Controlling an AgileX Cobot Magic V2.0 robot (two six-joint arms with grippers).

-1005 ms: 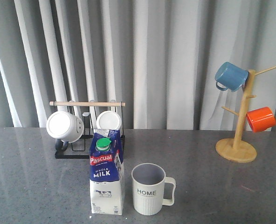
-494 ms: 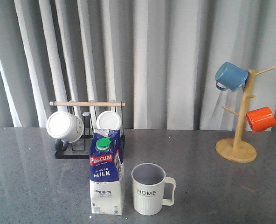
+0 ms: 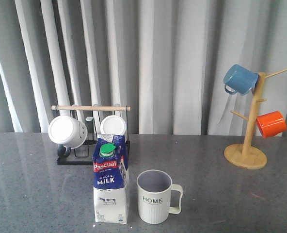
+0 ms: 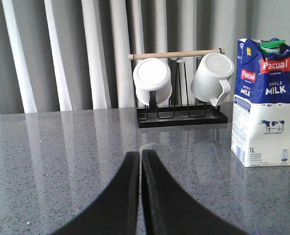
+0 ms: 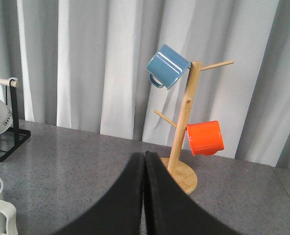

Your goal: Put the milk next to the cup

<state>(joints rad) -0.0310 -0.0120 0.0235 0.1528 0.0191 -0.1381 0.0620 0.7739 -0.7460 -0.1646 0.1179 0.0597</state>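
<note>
Grey pleated curtains hang behind a speckled, glossy grey desk (image 3: 221, 194). Nothing has shifted over the last second: the milk (image 3: 110, 180) stands upright just left of the cup (image 3: 156, 196), a narrow gap between them, so the placement looks done. The left gripper (image 4: 140, 161) has its jaws clenched on nothing, well clear of the waxy, gable-topped carton. The right gripper (image 5: 145, 164) is likewise pressed shut and empty. The cup is ribbed, matte cream ceramic, with its handle pointing right.
</note>
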